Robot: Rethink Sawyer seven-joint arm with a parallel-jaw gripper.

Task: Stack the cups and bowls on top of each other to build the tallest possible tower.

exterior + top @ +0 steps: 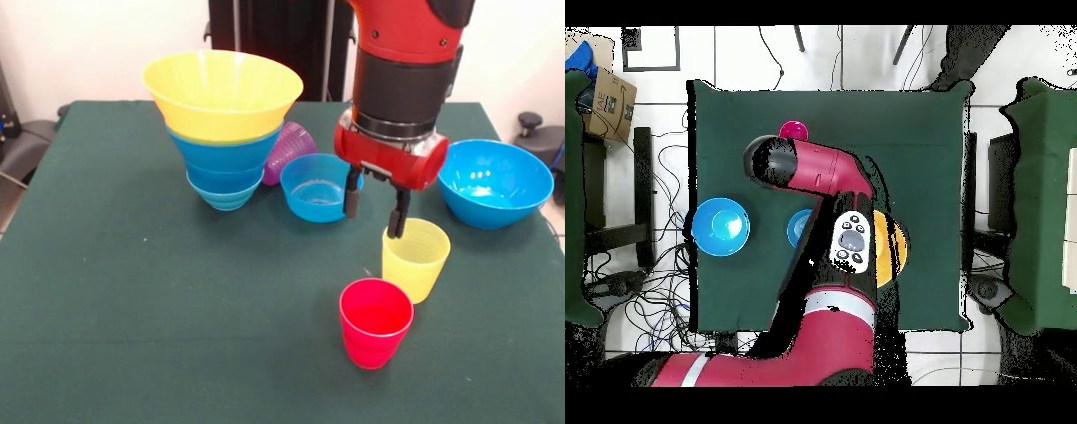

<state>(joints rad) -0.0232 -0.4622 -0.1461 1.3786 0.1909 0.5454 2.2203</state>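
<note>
The tower [222,132] stands at the back left: a very large yellow bowl [221,88] nested on top of blue bowls [225,172]. A purple cup [290,150] lies on its side behind it. One small blue bowl [316,187] sits mid-table and a large blue bowl [494,181] stands at the right. A yellow cup [415,259] and a red cup [375,322] stand upright near the front. My gripper [375,210] is open, with one fingertip [399,221] over the yellow cup's far rim and the other in front of the small blue bowl. Whether it touches the cup is unclear.
The overhead view shows the green table [905,130], the red cup [794,130], the large blue bowl [720,225], the small blue bowl [799,228] and the yellow bowl [892,250]. My arm [830,175] hides the gripper and the yellow cup there.
</note>
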